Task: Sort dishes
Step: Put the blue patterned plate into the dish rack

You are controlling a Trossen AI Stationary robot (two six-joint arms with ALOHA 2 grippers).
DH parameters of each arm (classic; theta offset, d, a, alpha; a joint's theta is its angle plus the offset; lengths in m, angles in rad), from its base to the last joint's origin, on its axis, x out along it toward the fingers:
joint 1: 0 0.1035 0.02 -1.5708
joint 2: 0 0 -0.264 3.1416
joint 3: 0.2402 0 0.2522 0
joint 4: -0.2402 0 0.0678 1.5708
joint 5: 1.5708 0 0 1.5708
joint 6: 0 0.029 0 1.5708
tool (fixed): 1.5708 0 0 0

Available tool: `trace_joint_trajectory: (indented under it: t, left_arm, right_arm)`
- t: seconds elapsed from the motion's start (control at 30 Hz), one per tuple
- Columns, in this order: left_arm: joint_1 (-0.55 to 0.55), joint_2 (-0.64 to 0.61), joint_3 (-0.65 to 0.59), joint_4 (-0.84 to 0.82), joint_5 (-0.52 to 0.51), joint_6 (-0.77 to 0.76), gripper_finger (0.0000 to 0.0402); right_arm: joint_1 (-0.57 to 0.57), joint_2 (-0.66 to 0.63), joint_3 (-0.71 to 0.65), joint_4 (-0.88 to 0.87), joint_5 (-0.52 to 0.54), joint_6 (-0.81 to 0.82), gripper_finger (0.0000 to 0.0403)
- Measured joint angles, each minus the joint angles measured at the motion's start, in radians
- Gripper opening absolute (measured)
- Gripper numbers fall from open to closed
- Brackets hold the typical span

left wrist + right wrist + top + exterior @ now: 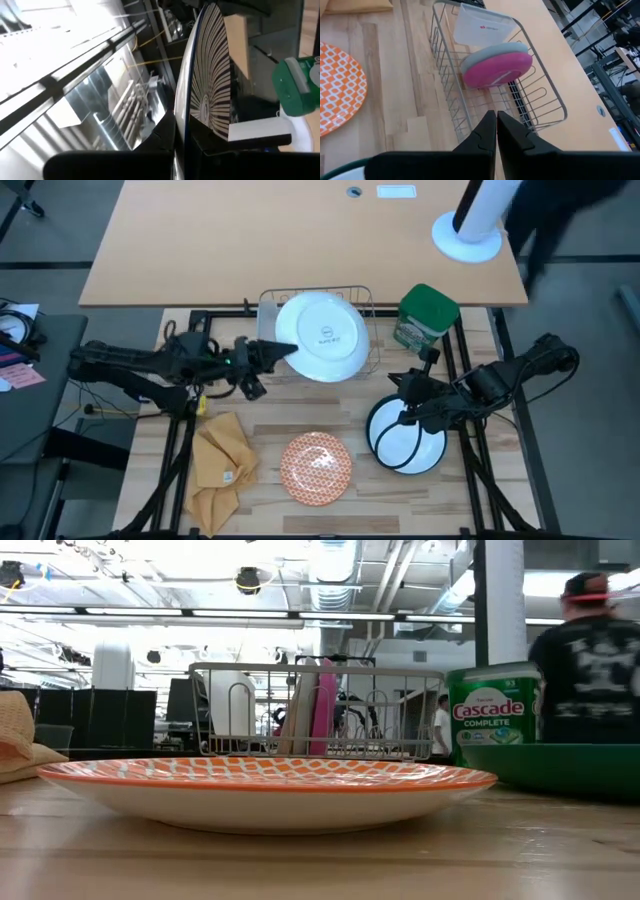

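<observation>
My left gripper (283, 355) is shut on a plate (322, 335) with a white back and a black-and-white striped face (212, 85), held above the wire rack (372, 330). In the rack (540, 95) stand a pink plate (497, 69) and a grey plate (492, 52) on edge, with a frosted container (482, 25) to the left of them. An orange-and-white plate (316, 468) lies flat near the table's front. My right gripper (496, 116) is shut on nothing and hovers over a white plate with a dark green rim (405, 442). My left gripper pinches the striped plate's rim (181, 131) between its two fingers, one finger on each face. The fingers come about level from the table's left, at the plate's left edge (290, 352). The plate is lifted clear above the rack, its white back turned upward.
A green canister (425, 318) stands right of the rack. A tan cloth (225, 465) lies crumpled at the front left. A white post on a round base (467, 235) stands on the far table. A person (595, 650) is behind the table at the right.
</observation>
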State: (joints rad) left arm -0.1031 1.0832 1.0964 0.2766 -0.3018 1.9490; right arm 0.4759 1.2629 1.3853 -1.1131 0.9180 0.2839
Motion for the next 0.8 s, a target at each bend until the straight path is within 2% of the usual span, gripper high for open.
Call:
trace_joint_trajectory:
  t: [0.17,0.27,0.37,0.53,0.8]
  left_arm:
    - [0.043,-0.002,0.117,-0.168,0.116,0.012,0.0]
    - [0.06,-0.002,0.168,-0.218,0.139,0.022,0.0]
    - [0.088,-0.002,0.192,-0.203,0.133,0.005,0.0]
    - [0.124,-0.002,0.2,-0.201,0.117,-0.112,0.0]
    - [0.167,0.015,0.2,-0.263,0.12,-0.016,0.0]
  right_arm:
    - [0.0,0.0,0.0,-0.051,-0.003,0.044,0.0019]
    - [0.0,0.0,0.0,-0.078,-0.003,0.071,0.0019]
    - [0.0,0.0,0.0,-0.09,-0.003,0.082,0.0019]
    - [0.0,0.0,0.0,-0.088,-0.003,0.083,0.0019]
    - [0.002,0.0,0.0,-0.101,-0.002,0.083,0.0019]
